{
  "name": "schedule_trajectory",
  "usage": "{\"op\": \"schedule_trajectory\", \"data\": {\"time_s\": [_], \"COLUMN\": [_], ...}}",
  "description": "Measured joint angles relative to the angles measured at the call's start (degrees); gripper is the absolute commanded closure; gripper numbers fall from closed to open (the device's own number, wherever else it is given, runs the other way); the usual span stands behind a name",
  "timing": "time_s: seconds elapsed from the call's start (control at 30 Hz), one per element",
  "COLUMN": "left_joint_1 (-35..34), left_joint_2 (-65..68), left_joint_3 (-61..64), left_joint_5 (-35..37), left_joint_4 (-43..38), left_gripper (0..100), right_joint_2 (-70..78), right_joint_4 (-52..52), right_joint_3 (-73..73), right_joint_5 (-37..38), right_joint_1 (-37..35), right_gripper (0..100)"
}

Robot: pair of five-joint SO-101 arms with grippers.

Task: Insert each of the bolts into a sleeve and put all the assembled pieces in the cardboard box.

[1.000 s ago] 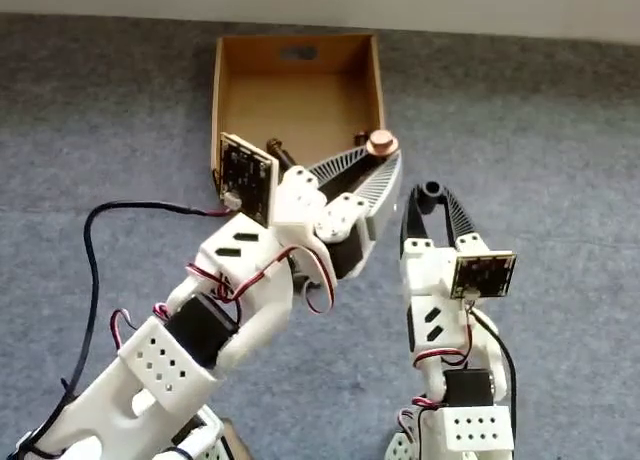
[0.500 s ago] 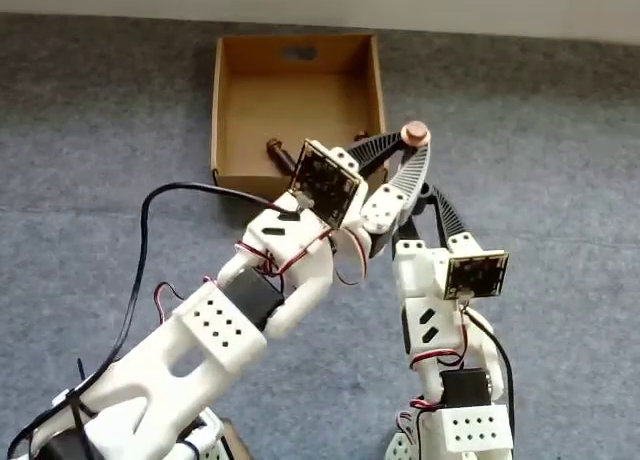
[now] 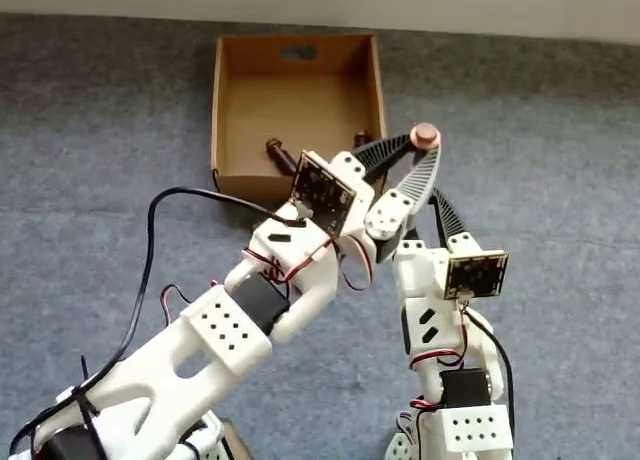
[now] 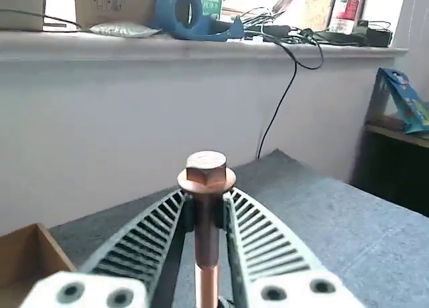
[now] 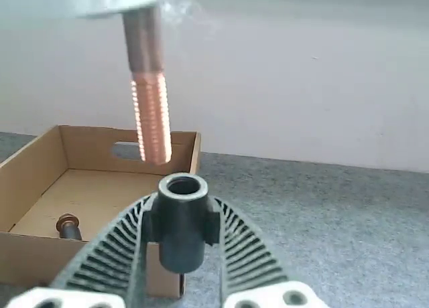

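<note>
The left gripper [image 4: 206, 211] is holding a copper-coloured bolt [image 4: 206, 177] upright. Its ribbed black fingers [image 4: 258, 231] are closing on the smooth shank just below the flanged hexagonal head, which is standing clear above the fingertips. The bolt's threaded lower end is hanging just above the open bore of a dark, matt, cylindrical sleeve [image 5: 181, 231], a little off its centre and not yet entered. The right gripper [image 5: 181, 204] is clamping that sleeve upright between its own ribbed fingers [image 5: 244, 254], near the tips. Both grippers are sitting just outside the near right corner of the cardboard box [image 3: 300, 105], over the grey, felt-like tabletop [image 3: 540, 130]. Inside the box, an assembled piece [image 3: 280, 156] is lying by the near wall.
</note>
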Motion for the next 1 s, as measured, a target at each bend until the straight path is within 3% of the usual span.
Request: {"op": "schedule_trajectory", "data": {"time_s": [1.0], "left_joint_1": [-0.26], "left_joint_2": [10.64], "left_joint_3": [-4.31], "left_joint_5": [2.29], "left_joint_4": [-1.49], "left_gripper": [99], "right_joint_2": [0.09], "right_joint_4": [0.09], "right_joint_3": [0.0], "right_joint_5": [0.09], "right_joint_1": [0.26], "right_gripper": [99.2]}}
